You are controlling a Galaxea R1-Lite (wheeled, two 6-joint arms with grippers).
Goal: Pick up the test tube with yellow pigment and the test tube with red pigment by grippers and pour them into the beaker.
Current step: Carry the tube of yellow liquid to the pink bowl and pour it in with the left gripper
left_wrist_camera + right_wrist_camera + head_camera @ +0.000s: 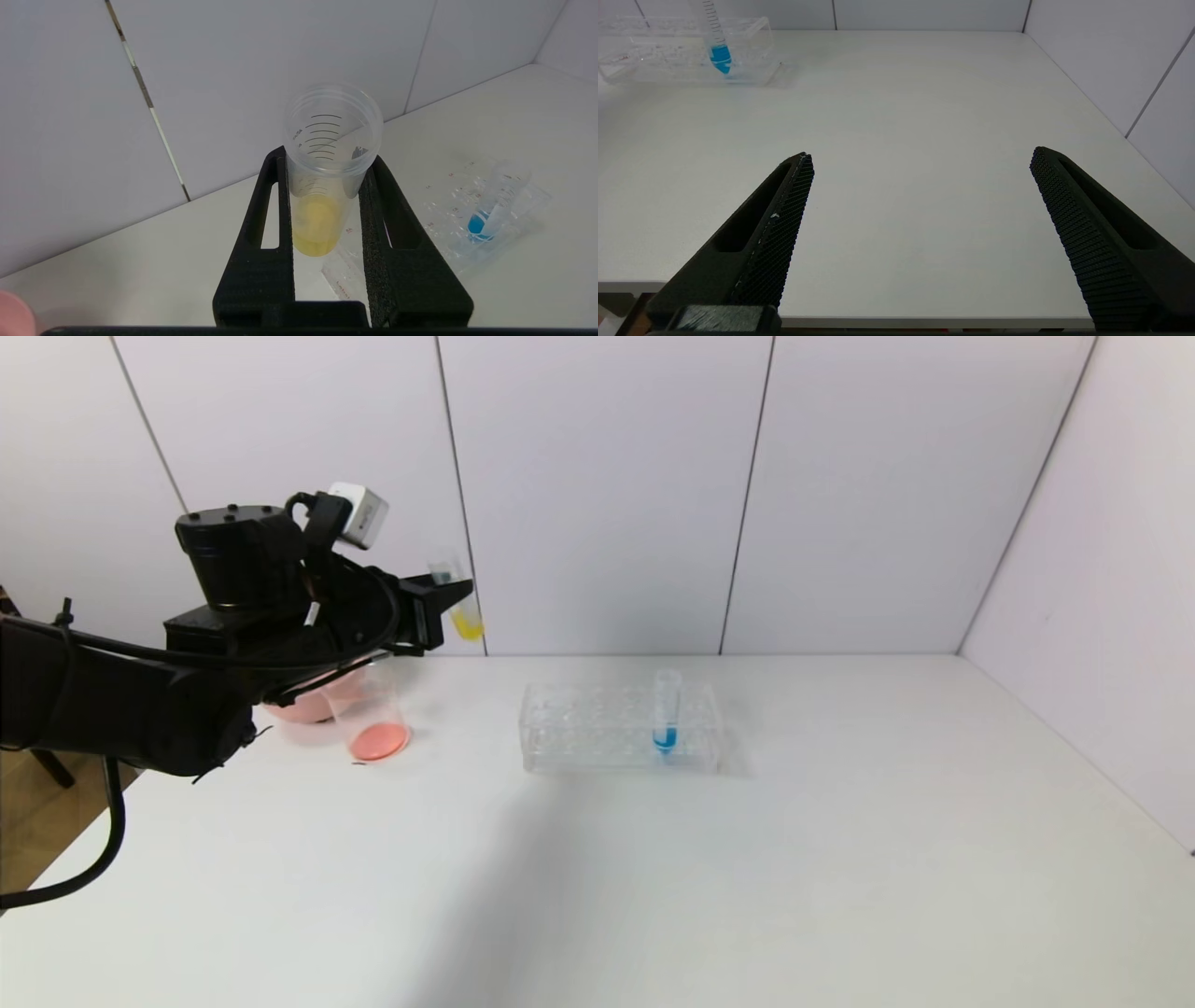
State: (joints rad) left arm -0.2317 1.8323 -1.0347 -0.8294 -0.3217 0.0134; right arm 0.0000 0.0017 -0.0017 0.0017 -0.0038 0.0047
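Your left gripper (446,602) is squeezing test tube with yellow pigment (457,600), holding it up in air above table (840,859), near wall. Tube is standing almost straight, leaning a little, open mouth up, round yellow end down. It is thin, see-through plastic with printed lines.

Beaker (371,721), clear cup with orange-red liquid, is sitting below arm, beside pink bowl (299,707).

Your right gripper (920,186) is resting wide apart over table's near edge, holding nothing.
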